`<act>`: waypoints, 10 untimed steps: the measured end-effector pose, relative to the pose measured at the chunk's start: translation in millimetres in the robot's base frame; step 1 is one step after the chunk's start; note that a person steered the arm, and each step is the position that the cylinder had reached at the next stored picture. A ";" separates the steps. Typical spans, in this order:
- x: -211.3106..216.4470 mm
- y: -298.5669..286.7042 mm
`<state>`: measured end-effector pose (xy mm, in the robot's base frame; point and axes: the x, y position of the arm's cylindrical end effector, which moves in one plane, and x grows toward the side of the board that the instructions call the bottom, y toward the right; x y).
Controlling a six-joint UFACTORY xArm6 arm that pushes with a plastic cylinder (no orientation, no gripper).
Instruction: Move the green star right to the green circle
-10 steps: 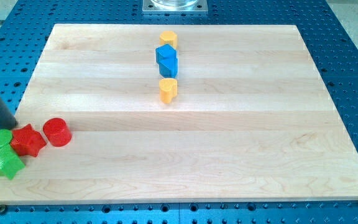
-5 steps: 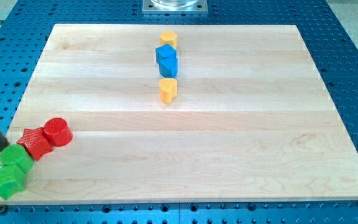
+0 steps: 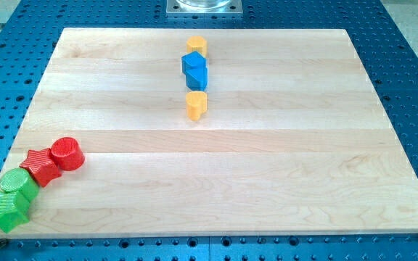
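The green star [image 3: 6,209] lies at the board's bottom left corner, partly over the edge. The green circle [image 3: 19,181] touches it just above and to the right. A red star [image 3: 41,167] touches the green circle. A red circle [image 3: 67,153] touches the red star. Together they form a diagonal chain. My tip does not show clearly. Only a dark sliver at the view's left edge, beside the green star, hints at the rod.
Near the top middle of the wooden board [image 3: 267,167] a column stands: a yellow block [image 3: 197,46], two blue blocks [image 3: 194,70] and another yellow block [image 3: 197,104]. Blue perforated table surrounds the board.
The rod moved down along the left edge and almost out of view. The green circle and green star slid down and slightly right. The red star shifted a little.
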<state>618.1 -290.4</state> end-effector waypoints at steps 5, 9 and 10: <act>-0.5 154.3; -33.7 127.4; -39.5 189.5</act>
<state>578.6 -100.9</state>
